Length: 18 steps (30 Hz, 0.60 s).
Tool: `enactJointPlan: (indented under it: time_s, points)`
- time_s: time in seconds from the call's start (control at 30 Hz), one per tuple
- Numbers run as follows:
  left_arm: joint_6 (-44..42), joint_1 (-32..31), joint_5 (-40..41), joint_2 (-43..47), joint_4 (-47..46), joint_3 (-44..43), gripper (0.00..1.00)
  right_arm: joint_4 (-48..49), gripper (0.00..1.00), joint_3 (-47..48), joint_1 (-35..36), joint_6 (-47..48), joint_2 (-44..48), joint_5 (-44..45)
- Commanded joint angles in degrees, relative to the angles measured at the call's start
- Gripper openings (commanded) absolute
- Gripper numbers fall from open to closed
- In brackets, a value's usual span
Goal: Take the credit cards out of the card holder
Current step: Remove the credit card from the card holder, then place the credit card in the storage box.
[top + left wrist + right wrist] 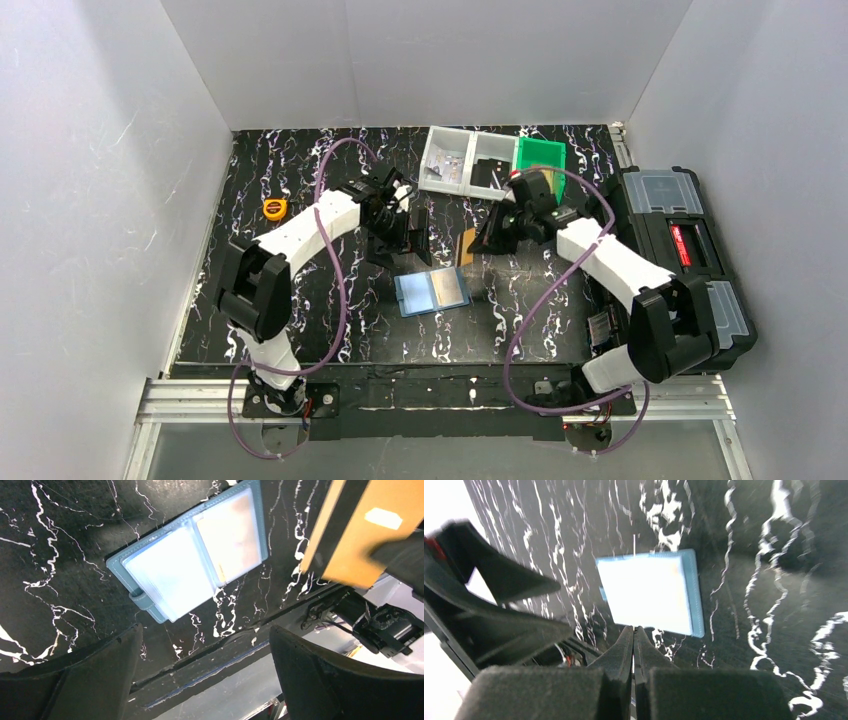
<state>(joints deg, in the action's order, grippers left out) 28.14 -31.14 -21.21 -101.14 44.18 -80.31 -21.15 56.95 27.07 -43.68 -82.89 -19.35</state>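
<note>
While the left hand (202,637) hangs wide open and empty, angled down over the bench (60,555), the card holder (192,555) lies spread flat just beyond its fingertips. Opposite, the right hand (634,632) clamps a tan card (360,525) off the bench.

The bench (300,330) has a black top veined with white. Near its middle the card holder (432,292) lies open and flat, pale shiny inside facing up. A yellow tape measure (274,209) sits near the left edge. A clear divided bin (455,160) and a green bin (540,155) stand side by side at the far edge. A black toolbox (680,240) lines the right edge.
</note>
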Motion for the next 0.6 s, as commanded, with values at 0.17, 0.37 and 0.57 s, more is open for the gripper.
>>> enactJointPlan:
  time_s: [0.17,0.37,0.57]
  points:
    - [-2.3,-0.2,-2.1,10.6,2.0,2.3,0.98,-16.8,0.01,22.9,-11.2,8.7,-6.5,11.9]
    - [-2.7,-0.2,-3.8,15.5,1.7,4.6,0.98,-26.4,0.01,39.1,-15.6,13.9,-17.3,22.6]
    - [-2.9,-0.1,-4.9,17.6,2.7,4.3,0.98,-30.0,0.01,52.0,-18.8,15.9,-27.8,26.7]
